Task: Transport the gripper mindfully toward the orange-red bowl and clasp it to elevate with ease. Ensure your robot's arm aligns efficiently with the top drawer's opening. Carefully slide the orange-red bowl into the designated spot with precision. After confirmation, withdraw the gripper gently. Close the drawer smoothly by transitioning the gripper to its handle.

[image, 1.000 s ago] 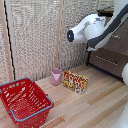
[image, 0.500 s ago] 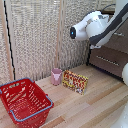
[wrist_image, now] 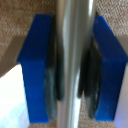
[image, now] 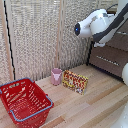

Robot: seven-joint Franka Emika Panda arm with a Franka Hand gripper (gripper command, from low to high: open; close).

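Silver handle (wrist_image: 69,65) clamped between end effector (wrist_image: 70,70) pads; robot's arm (image: 95,24) shifted slightly rightward since earlier.

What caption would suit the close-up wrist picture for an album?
Two blue fingers of the gripper closed around the silver handle bar.
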